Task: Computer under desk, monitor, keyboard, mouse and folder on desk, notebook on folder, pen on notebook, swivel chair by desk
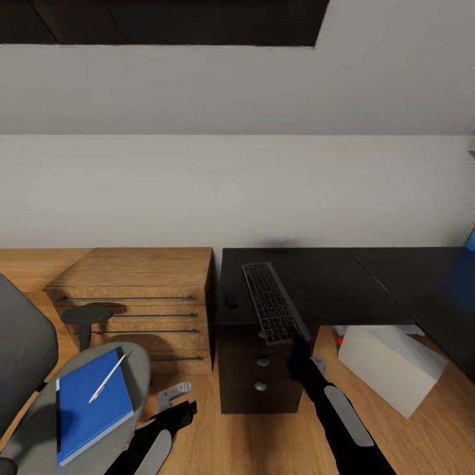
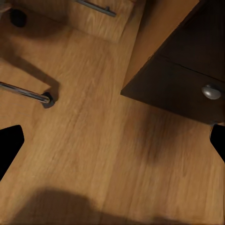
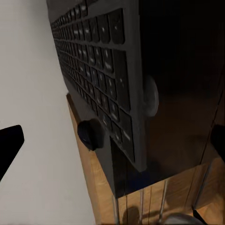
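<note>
The keyboard (image 1: 269, 303) lies lengthwise on the black desk (image 1: 343, 284), and its near end juts past the front edge over the drawer unit (image 1: 258, 369). My right gripper (image 1: 295, 338) is open at that near end, and up close the keyboard (image 3: 101, 84) sits just ahead of it. The mouse (image 1: 231, 301) rests on the desk left of the keyboard. On the seat of the swivel chair (image 1: 39, 369) lies the blue folder (image 1: 92, 406) with the white pen (image 1: 107, 378) on it. My left gripper (image 1: 187, 410) hangs open above the floor. The computer (image 1: 389, 363) is a white box under the desk. Most of the monitor is out of view, and so is the notebook.
A light wooden cabinet (image 1: 138, 297) with drawer handles stands left of the desk against the white wall. The chair's chrome leg (image 2: 23, 91) and caster reach across the wooden floor (image 2: 108, 150) near the drawer unit's corner (image 2: 187, 70). A blue panel (image 1: 470, 241) shows at the right edge.
</note>
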### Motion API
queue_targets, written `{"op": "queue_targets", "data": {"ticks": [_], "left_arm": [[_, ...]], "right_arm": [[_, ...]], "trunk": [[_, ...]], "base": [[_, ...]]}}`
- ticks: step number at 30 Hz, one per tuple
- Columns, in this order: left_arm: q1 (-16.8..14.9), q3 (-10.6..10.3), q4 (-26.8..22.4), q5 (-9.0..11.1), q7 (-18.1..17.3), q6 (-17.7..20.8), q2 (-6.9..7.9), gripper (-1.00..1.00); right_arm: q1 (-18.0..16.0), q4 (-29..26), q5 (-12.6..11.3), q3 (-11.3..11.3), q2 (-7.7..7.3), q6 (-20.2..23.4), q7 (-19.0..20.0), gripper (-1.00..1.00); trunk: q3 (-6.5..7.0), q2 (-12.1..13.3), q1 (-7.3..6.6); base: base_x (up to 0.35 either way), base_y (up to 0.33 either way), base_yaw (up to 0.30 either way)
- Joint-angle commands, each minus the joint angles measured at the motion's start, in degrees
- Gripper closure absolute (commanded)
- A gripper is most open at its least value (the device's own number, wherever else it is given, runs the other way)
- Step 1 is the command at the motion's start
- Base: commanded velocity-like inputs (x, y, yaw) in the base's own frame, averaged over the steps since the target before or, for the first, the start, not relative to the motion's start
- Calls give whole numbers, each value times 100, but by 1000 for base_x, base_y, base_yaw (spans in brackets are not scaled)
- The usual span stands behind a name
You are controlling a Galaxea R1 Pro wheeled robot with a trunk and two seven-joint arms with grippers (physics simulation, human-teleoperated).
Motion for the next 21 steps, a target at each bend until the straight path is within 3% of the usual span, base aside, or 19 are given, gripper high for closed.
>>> {"op": "queue_targets", "data": {"ticks": [1,21], "left_arm": [[-3,-10,-10,46,49,11,2,-100],[-3,-16,-3,41,51,11,2,-100]], "right_arm": [[-2,-7,-39,-1,0,9,-23,-100],[-2,-7,-47,-1,-7,17,-28,-100]], "trunk": [[-6,-3,-3],[-6,-3,-3]], "base": [[-213,-254,0],[-163,-304,0]]}}
